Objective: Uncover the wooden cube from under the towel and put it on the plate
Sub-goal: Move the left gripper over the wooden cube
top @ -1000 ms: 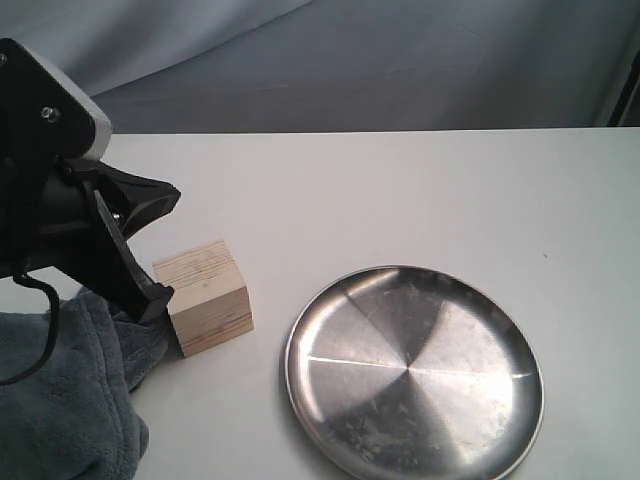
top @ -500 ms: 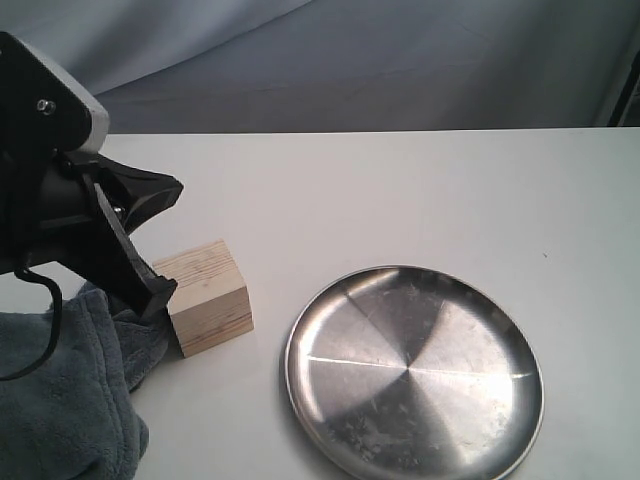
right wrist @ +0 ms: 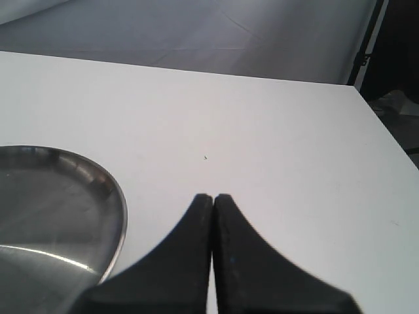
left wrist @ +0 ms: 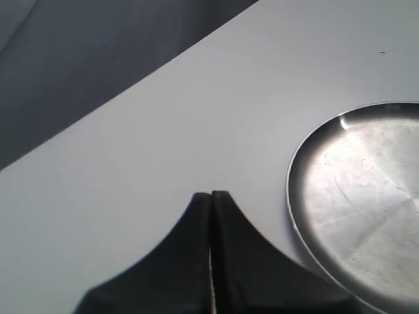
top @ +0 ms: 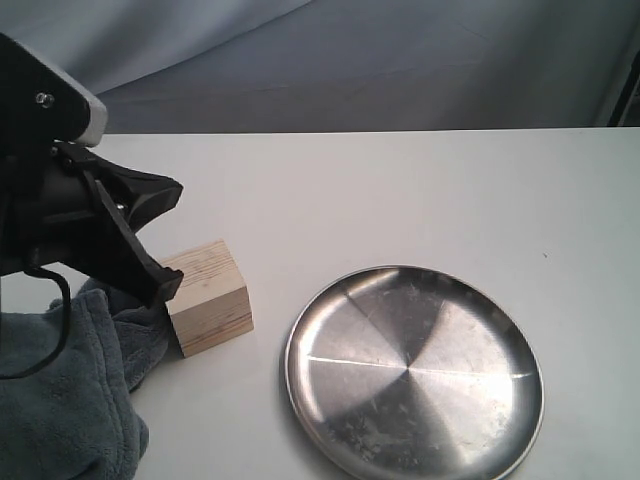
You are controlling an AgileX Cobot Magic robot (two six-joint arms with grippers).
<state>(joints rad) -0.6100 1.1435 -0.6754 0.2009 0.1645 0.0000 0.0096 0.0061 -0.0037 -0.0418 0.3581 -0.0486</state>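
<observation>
The left gripper (left wrist: 211, 196) has its black fingers pressed together with nothing between them, and the right gripper (right wrist: 213, 197) is closed and empty in the same way. In the exterior view the left gripper hangs just over the upper left corner of the wooden cube (top: 209, 297); whether they touch I cannot tell. The cube sits uncovered on the white table (top: 400, 190), between the bunched dark grey towel (top: 60, 400) and the silver metal plate (top: 414, 370), against the towel and just apart from the plate.

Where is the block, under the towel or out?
Out. The block stands bare on the table, all its near sides showing. The towel is bunched up beside it, not over it.
</observation>
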